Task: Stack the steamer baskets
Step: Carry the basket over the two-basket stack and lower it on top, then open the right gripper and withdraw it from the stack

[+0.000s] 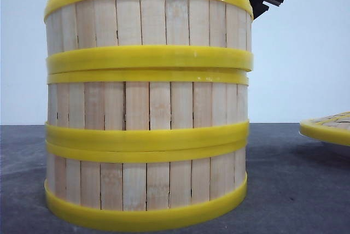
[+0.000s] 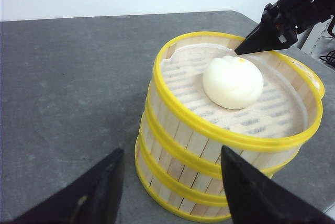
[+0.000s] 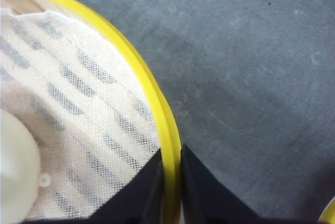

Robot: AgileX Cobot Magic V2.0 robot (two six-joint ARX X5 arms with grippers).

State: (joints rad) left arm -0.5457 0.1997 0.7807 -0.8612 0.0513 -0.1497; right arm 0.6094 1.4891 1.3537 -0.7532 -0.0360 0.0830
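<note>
On the grey desk [image 1: 295,179] the three steamer baskets [image 1: 147,108] stand stacked in one column; a woven lid [image 1: 328,126] lies well apart; a white bun [image 2: 233,81] sits in the top basket; the right gripper [image 3: 171,174] pinches that basket's rim; the left gripper [image 2: 170,182] hangs wide, holding nothing.

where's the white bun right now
The bun sits on the cloth liner inside the top steamer basket of the three-high stack, close to the right gripper at its rim.
</note>
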